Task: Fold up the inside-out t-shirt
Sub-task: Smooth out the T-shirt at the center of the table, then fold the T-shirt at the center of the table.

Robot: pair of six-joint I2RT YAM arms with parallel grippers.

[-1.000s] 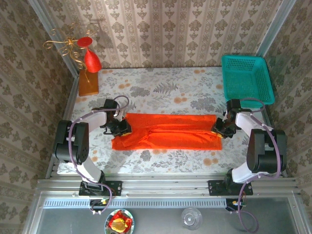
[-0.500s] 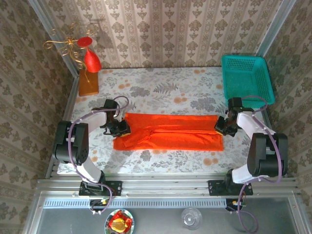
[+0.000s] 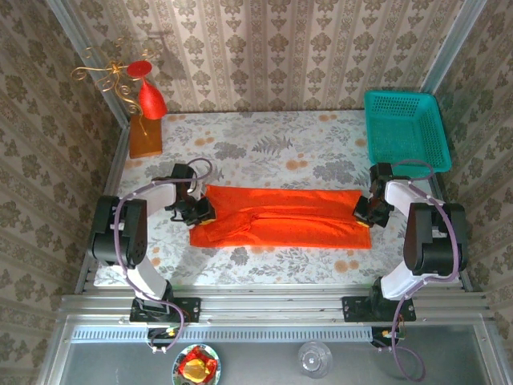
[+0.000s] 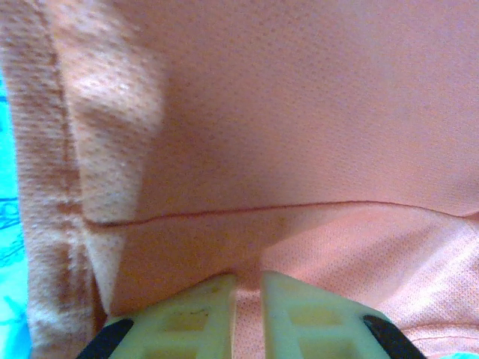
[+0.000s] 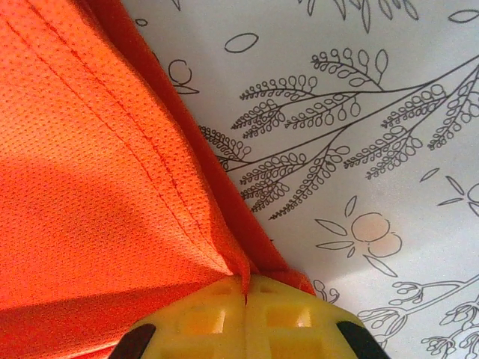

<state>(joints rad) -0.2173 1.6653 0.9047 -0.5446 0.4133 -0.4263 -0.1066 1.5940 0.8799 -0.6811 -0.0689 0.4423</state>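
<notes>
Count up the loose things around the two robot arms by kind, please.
Orange-red t-shirt: 1
Teal basket: 1
Red ornament: 1
Glass: 1
Small plate: 1
Total: 5

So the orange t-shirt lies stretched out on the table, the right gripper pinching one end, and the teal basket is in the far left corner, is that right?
Not quite: the teal basket is in the far right corner, as the top external view shows. The rest holds: the t-shirt lies stretched out, the right gripper pinching one end.
</notes>
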